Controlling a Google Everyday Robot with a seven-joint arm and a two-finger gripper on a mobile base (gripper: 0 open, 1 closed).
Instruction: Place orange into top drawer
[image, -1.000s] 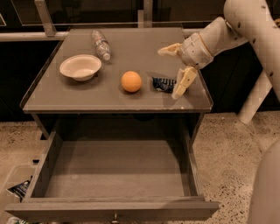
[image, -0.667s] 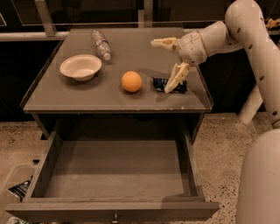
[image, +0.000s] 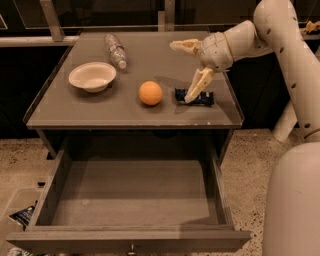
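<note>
— Where are the robot's cream fingers (image: 199, 82)?
— Over the right part of the grey-brown flat desk (image: 75, 107), spread wide and pinching nothing. The lower one's tip is at a dark blue flat packet (image: 202, 98); I cannot tell whether it touches.
— And the small smooth round orange (image: 150, 93)?
— On the desk, just beyond the packet from the fingers, apart from them.
— The wide grey-brown top drawer (image: 135, 234)?
— Pulled out, below the fingers and nearer the camera. The orange is not in it.
— Anything else?
— Past the orange from the fingers, a cream shallow bowl (image: 92, 76) and a clear plastic bottle (image: 115, 50) lying on its side.
</note>
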